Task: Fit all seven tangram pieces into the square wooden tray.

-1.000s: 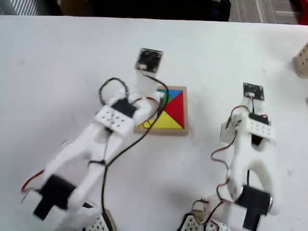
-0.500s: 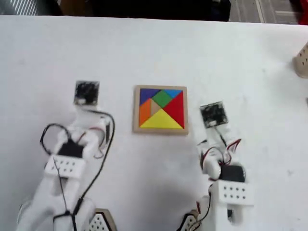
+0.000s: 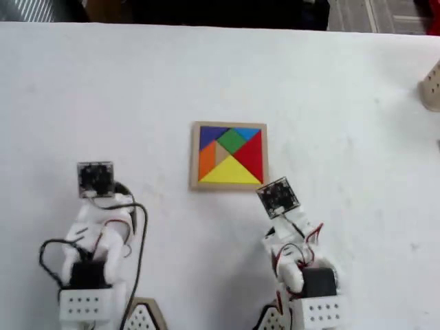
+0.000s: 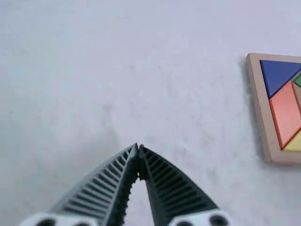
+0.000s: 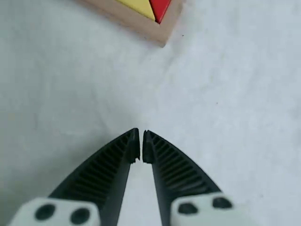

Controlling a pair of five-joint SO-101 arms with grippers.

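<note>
The square wooden tray (image 3: pixel 194 159) sits in the middle of the high view, its edges parallel to the frame's. The coloured tangram pieces (image 3: pixel 231 172) lie inside it, packed edge to edge. A tan triangle (image 3: pixel 221 155) at the centre may be the seventh piece or bare tray floor; I cannot settle which from here. Both arms are drawn in at the lower edge of the frame over the white table (image 3: pixel 344 82). The left arm (image 3: pixel 89 234) is at lower left, well apart from the tray. The right arm (image 3: pixel 295 254) is at lower right, its wrist camera (image 3: pixel 278 196) just beside the tray's lower right corner, so the right is nearer. The left gripper (image 4: pixel 138 149) has its jaws pressed together on nothing, over bare table; the right gripper (image 5: pixel 141 135) is likewise closed and empty, with a tray corner ahead of its tips. From each gripper the tray lies ahead and inward; being square, it has no long axis. The task looks finished to me. If the tan patch is a gap, the right arm is better placed.
</note>
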